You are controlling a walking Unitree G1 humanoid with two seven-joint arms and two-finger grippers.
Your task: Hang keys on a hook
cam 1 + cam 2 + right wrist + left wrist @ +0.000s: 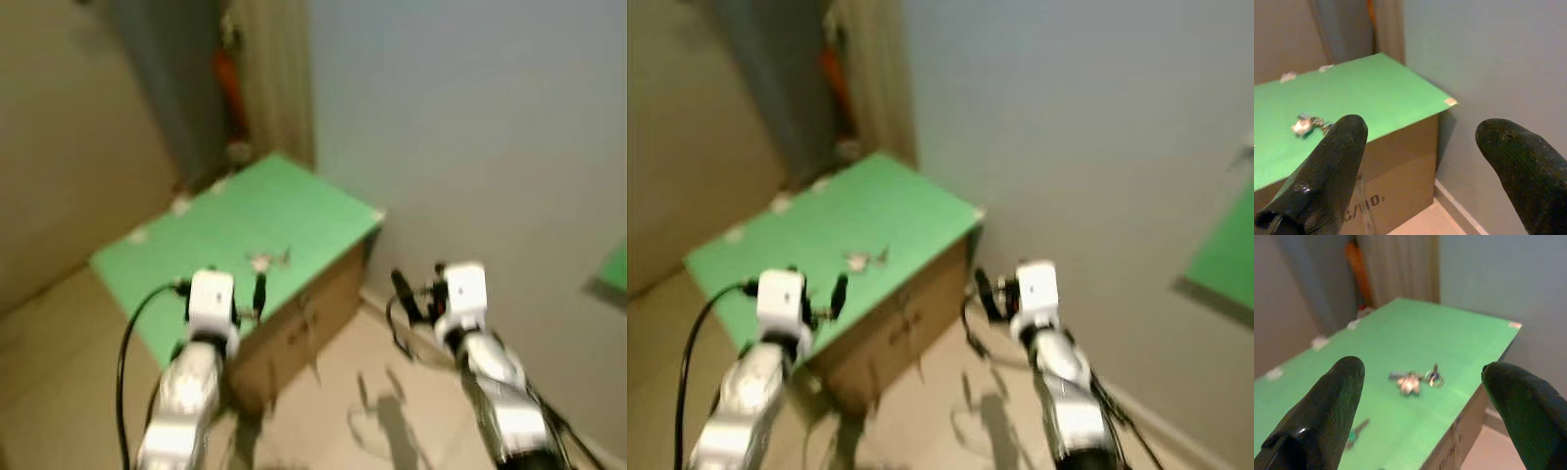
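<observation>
At the far left, bare floor [49,323] lies open beside a cardboard box [304,328] topped with a green sheet [284,211]. The left gripper [247,292] is held above the near edge of that sheet, its two black fingers [1327,406] spread wide and grasping nothing. Just ahead of it the keys [1413,381] lie flat on the green surface, roughly midway across it, set back from the near edge and well apart from the corners.

The bunch is judged light, hard and loose: several small metal parts on a ring that will likely shift and dangle once lifted. It lies low against a smooth sheet, so sliding under the fingertips is a risk. A pinch at the thickest, pale part or across the ring is judged the safest hold.

To the right, the box's corner stands close to the grey wall [470,127]. The right gripper [416,296] is held in the gap beyond that corner, fingers parted and empty, near the wall. No hook can be made out.
</observation>
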